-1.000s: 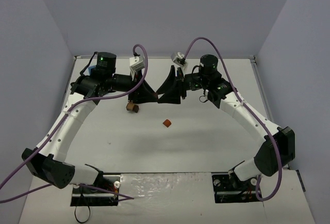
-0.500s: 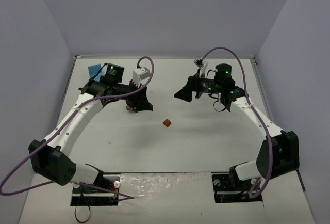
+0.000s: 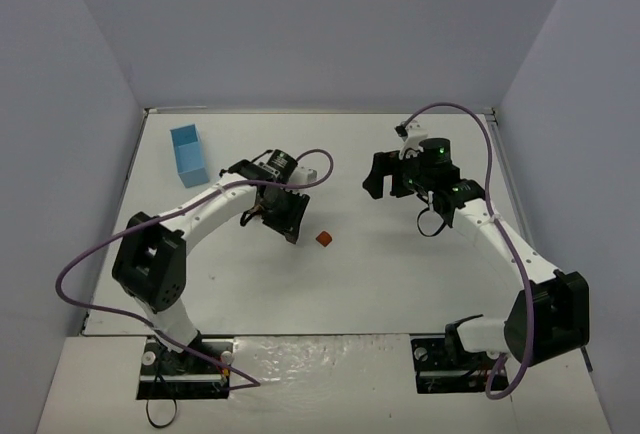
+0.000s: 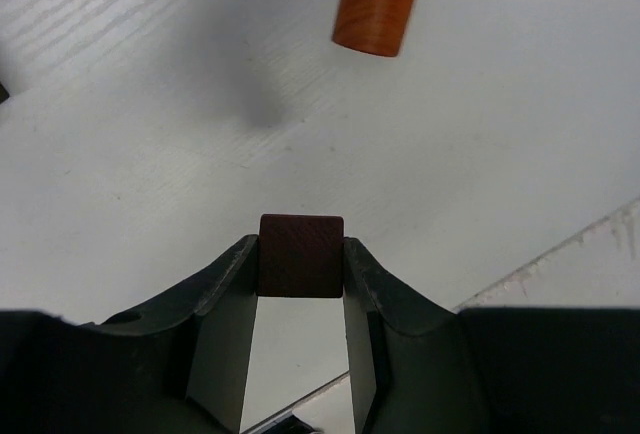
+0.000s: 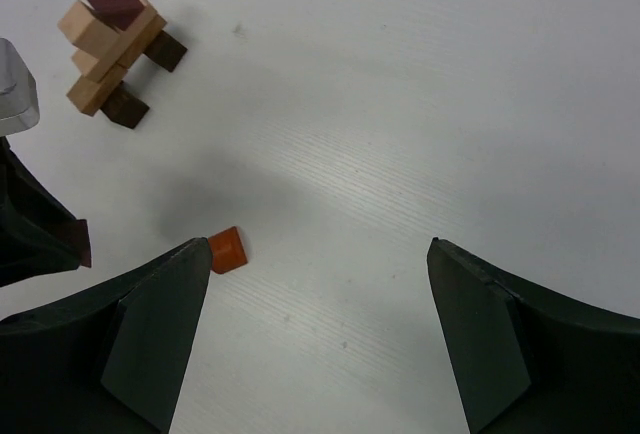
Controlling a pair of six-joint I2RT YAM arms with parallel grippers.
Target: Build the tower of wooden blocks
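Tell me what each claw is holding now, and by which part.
The left claw grips a dark brown block by two opposite sides. The right claw holds nothing.

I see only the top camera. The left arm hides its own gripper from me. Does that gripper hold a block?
Observer: Yes. In the left wrist view the left gripper is shut on a dark brown cube, pinched at the very tips.
Operator: And the right gripper, does it carry something?
Observer: No. Its wrist view shows the right gripper open and empty.
Operator: I cannot find the tower under the left arm.
Observer: The right wrist view shows the tower: tan bars resting on dark brown blocks, with a dark reddish piece on top.
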